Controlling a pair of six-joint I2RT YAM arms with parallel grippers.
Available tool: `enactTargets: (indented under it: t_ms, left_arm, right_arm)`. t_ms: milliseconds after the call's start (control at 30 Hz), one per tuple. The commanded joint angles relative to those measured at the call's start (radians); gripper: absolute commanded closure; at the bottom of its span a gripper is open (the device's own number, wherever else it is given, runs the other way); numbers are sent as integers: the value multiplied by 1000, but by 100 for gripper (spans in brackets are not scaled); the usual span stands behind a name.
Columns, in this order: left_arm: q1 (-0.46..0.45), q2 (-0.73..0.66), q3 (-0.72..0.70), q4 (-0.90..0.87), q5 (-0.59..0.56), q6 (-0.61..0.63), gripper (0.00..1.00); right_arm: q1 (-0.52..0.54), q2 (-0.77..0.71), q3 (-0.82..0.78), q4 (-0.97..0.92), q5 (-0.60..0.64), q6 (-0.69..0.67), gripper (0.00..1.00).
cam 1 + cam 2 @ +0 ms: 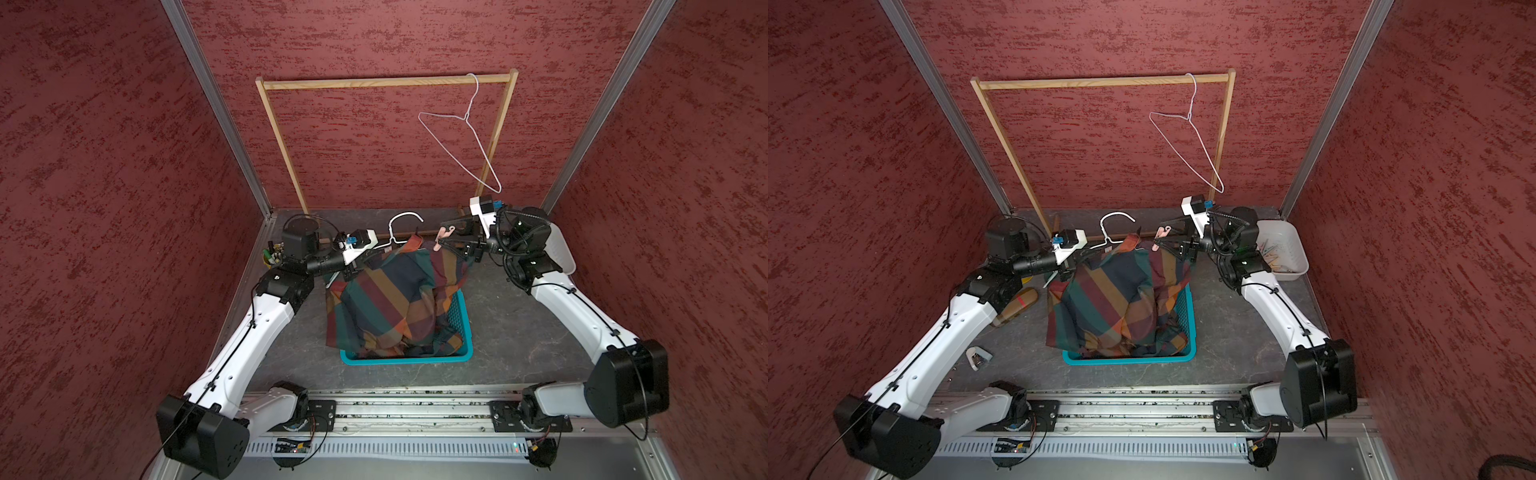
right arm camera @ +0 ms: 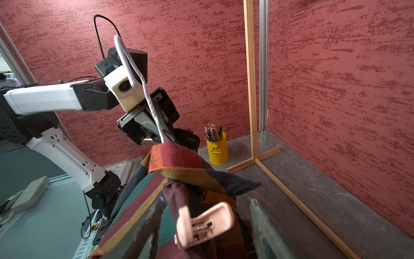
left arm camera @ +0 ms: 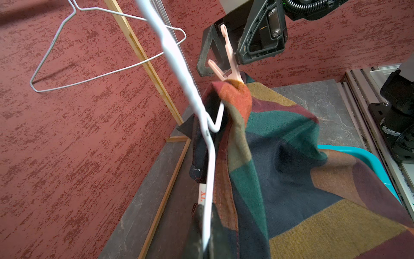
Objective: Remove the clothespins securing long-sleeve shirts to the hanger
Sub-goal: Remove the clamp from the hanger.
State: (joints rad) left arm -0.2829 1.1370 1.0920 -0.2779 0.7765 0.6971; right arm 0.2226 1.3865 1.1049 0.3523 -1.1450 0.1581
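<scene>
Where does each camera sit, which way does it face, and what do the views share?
Top views: overhead in front, looking down toward the back wall at the plaid shirt over the teal basket; both arms show.
Left wrist: on its arm, looking along the held white hanger at the right gripper; own fingertips show.
Right wrist: on its arm, facing the left gripper across the shirt; own fingers show.
Shared: all views show the pink clothespin.

I see 2 arms, left arm (image 1: 257, 332) and right arm (image 1: 577, 309): white shells, boxy black joint housings (image 1: 627, 382), thin black cables (image 1: 229, 356) clipped alongside, white wrist camera mounts (image 1: 480, 210).
</scene>
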Motion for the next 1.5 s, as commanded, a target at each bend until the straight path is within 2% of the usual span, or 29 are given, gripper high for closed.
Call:
enactTargets:
  t_ms: [0,267,567,667,733,967,1233,1333,1467]
  left_arm:
    - [-7,-23,7,3,3,16,100]
    - [-9,-27,8,3,5,18,100]
    - [-10,-20,12,-6,4,24,100]
    - [-9,-17,13,-10,3,25,100]
    - [-10,-17,12,-11,1,26,100]
    - [-10,-17,11,-12,-4,30,100]
    - [-10,6,13,-20,-31,38,100]
    - [-11,11,16,-25,-31,41,100]
    - [-10,9,14,-24,-46,43,100]
  right_arm:
    - [-6,11,33,24,-44,13,35]
    - [-6,20,36,20,-62,11,43]
    - [-5,22,44,10,-64,-2,73]
    - [-5,23,48,10,-64,-1,86]
    - [-4,23,48,10,-64,-1,99]
    - [-4,19,44,11,-38,2,100]
    - [-7,-57,38,66,67,46,100]
    - [-8,-73,61,20,104,32,100]
    - [-32,-104,87,-91,215,-11,100]
